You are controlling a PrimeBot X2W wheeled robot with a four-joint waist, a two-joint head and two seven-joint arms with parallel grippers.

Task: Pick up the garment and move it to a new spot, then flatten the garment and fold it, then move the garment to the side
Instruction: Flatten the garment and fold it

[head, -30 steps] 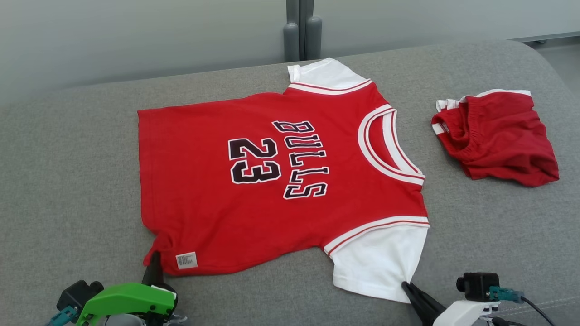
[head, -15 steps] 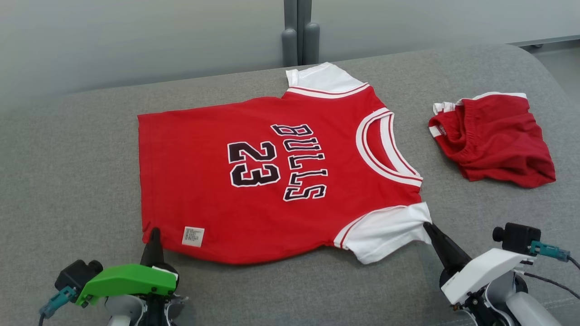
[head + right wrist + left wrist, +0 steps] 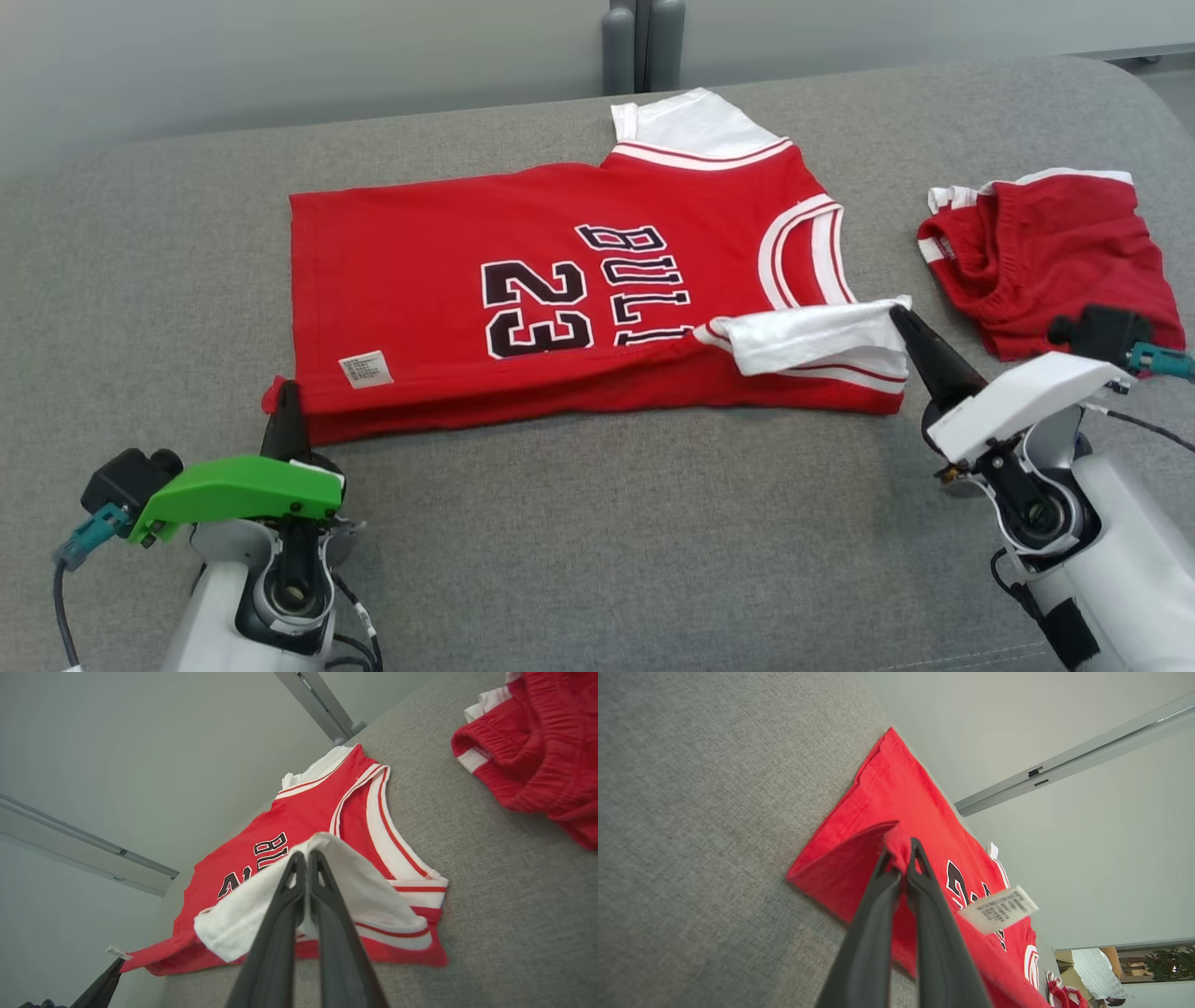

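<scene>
- Now, the red Bulls 23 jersey lies on the grey upholstered surface, its near edge doubled over the front.
- The left end effector, pressed together, pinches the hem corner.
- The right end effector, likewise pressed together, pinches the white sleeve.
- The red shorts lie near the jersey's collar side, apart from it.

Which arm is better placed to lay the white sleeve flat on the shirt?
The right: its jaws are shut on the sleeve, held over the shirt. The left jaws pinch the hem corner, at the other end.
</scene>
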